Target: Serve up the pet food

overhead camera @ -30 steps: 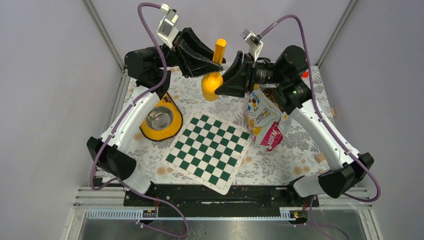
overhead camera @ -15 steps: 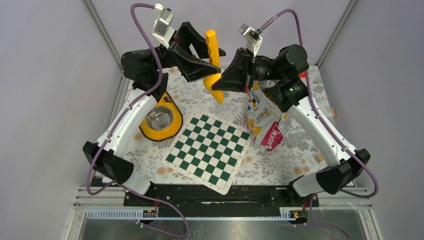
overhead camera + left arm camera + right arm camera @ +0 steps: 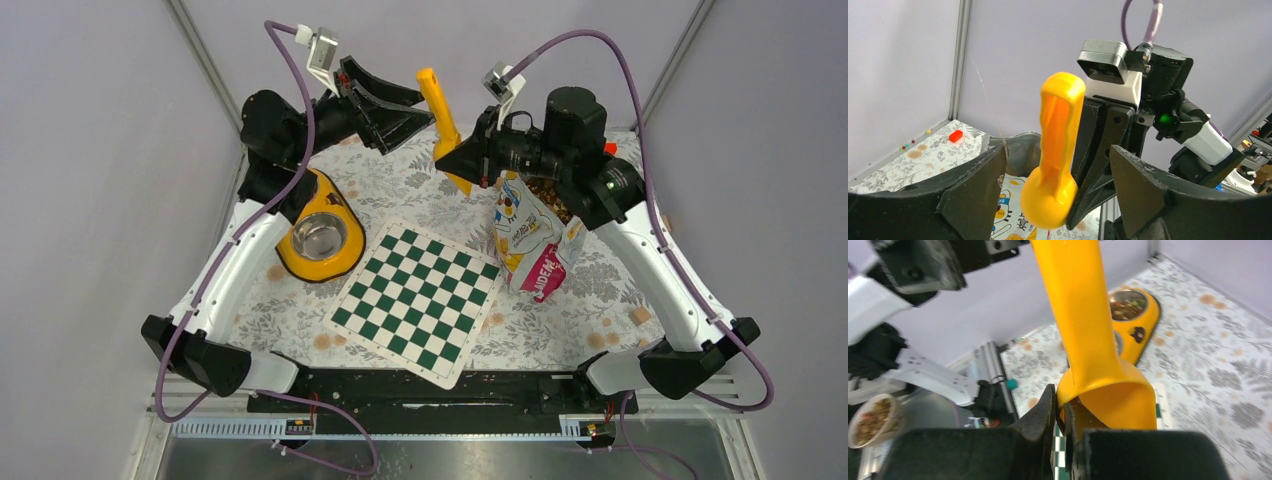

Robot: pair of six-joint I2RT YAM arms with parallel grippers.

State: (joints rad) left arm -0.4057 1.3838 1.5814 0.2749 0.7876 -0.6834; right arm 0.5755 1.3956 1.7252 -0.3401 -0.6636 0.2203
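Above the floral tabletop [image 3: 420, 190], the yellow scoop [image 3: 440, 110] has passed from the left tool [image 3: 412, 110], now gaping empty beside it, to the right tool [image 3: 460, 165], pinching its rim, with kibble [image 3: 552, 195] waiting in the bag [image 3: 530, 245] to the right and nearer the front, and the left tool taking the handle again looks next.

- Table [image 3: 560, 320]: covered with a white cloth, grey leaf print, scattered tan blotches.
- Behind the table: back wall [image 3: 460, 30], plain, matte, pale lilac-grey.
- Either side of the table: left wall [image 3: 90, 200] and right wall [image 3: 770, 150], same colour, unmarked.
- At the table's far corners: two silver metal posts [image 3: 205, 65], leaning outward in the top view.
- Along the table's near edge: pale ribbed rail [image 3: 440, 428]; beyond it a dull grey metal sheet [image 3: 450, 462].
- Light over the table: even, diffuse, with soft shadows on the cloth.
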